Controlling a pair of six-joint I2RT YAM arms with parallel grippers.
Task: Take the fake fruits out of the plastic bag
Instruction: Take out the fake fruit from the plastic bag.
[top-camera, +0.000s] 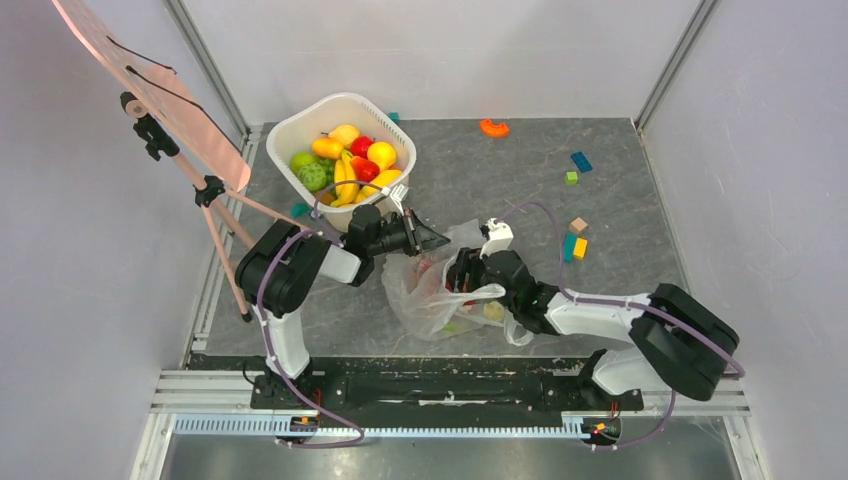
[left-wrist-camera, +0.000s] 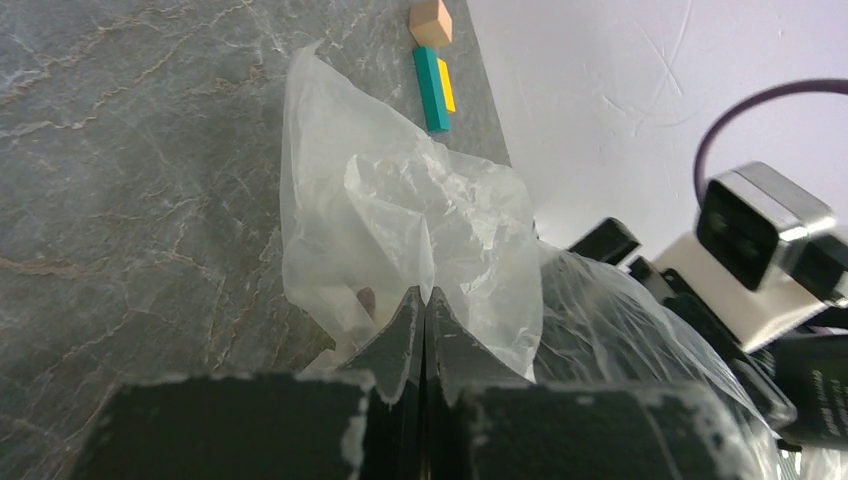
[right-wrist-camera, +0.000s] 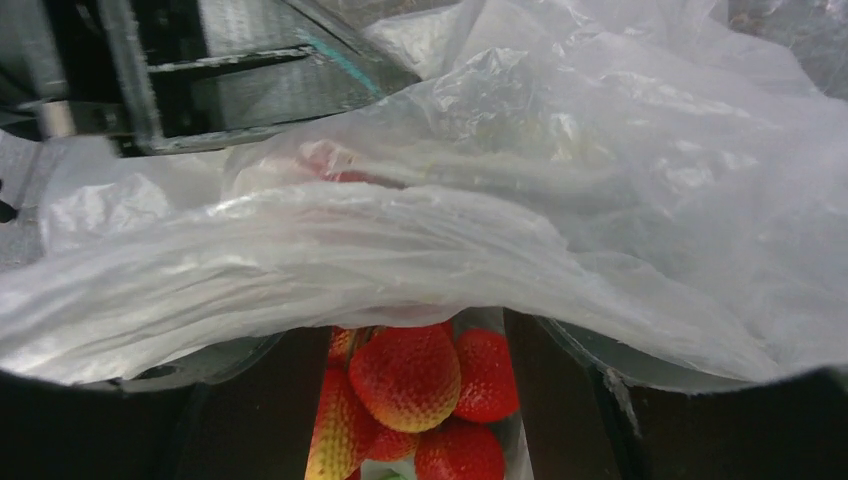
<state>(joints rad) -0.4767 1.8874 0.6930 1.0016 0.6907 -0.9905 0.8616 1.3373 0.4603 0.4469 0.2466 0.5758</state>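
Observation:
The clear plastic bag (top-camera: 432, 300) lies crumpled on the grey table between my two arms. My left gripper (top-camera: 428, 238) is shut on a fold of the bag's upper edge; in the left wrist view (left-wrist-camera: 425, 296) its jaws are closed with the film (left-wrist-camera: 400, 210) pinched at the tips. My right gripper (top-camera: 464, 272) reaches into the bag. In the right wrist view (right-wrist-camera: 420, 340) its fingers (right-wrist-camera: 250, 400) stand against both sides of a bunch of red dimpled fake fruits (right-wrist-camera: 405, 375), with bag film draped over the tips. A yellow fruit (top-camera: 493, 311) shows through the bag.
A white tub (top-camera: 285, 140) with banana, green, red and yellow fruits stands at the back left. A tripod with a pink board (top-camera: 190, 130) stands at the left. Toy blocks (top-camera: 575, 245) lie to the right and show in the left wrist view (left-wrist-camera: 432, 88). An orange piece (top-camera: 494, 127) lies at the back.

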